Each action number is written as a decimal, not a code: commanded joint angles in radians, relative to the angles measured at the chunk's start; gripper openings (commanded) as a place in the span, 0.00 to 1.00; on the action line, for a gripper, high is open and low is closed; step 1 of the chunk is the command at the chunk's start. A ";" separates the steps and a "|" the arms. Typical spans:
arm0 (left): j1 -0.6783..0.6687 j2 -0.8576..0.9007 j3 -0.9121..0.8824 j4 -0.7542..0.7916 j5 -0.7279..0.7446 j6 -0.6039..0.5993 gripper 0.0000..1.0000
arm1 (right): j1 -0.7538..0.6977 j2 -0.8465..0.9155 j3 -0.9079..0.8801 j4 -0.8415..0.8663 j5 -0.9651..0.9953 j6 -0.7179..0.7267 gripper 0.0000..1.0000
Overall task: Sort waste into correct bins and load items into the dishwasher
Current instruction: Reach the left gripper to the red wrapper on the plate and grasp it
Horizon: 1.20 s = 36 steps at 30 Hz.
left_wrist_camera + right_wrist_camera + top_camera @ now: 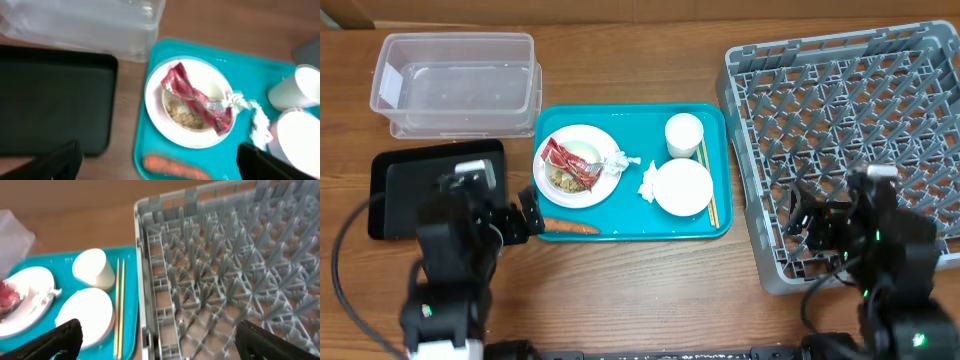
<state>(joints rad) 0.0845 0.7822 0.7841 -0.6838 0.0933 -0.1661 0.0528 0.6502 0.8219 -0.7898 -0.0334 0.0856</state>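
We are holding the left gripper with its two black fingers spread wide and nothing between them. Just ahead of it, between the fingers, the small orange carrot is lying on the smooth teal tray. Beyond the carrot, the round white plate is carrying a shiny red snack wrapper draped over beige crumbly food scraps. Crumpled silver foil is sitting at the plate's right rim, and a crumpled white tissue is lying just beside it on the tray. To this gripper's left, the flat black tray with its raised rim is resting on the wooden table. Ahead and to the left is the clear rectangular tub.

We are holding the right gripper with its fingers likewise parted and empty, over the near-left part of the grey plastic dish rack. The rack's grid of pegs is spreading ahead and to the right. To this gripper's left, on the teal tray, the small white cup and a white bowl are sitting. Two thin wooden chopsticks are lying side by side between them and the tray's rim.
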 commanded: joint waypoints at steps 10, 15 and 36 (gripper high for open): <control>-0.006 0.356 0.326 -0.258 0.150 -0.059 1.00 | -0.003 0.262 0.264 -0.167 0.006 0.004 1.00; -0.007 0.451 0.326 -0.185 0.195 -0.193 1.00 | -0.003 0.262 0.264 -0.167 0.006 0.004 1.00; -0.175 0.883 0.326 0.076 0.191 -0.358 0.76 | -0.003 0.262 0.264 -0.167 0.006 0.004 1.00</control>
<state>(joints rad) -0.0731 1.6321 1.0912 -0.6193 0.2775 -0.4988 0.0528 0.9192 1.0546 -0.9619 -0.0330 0.0860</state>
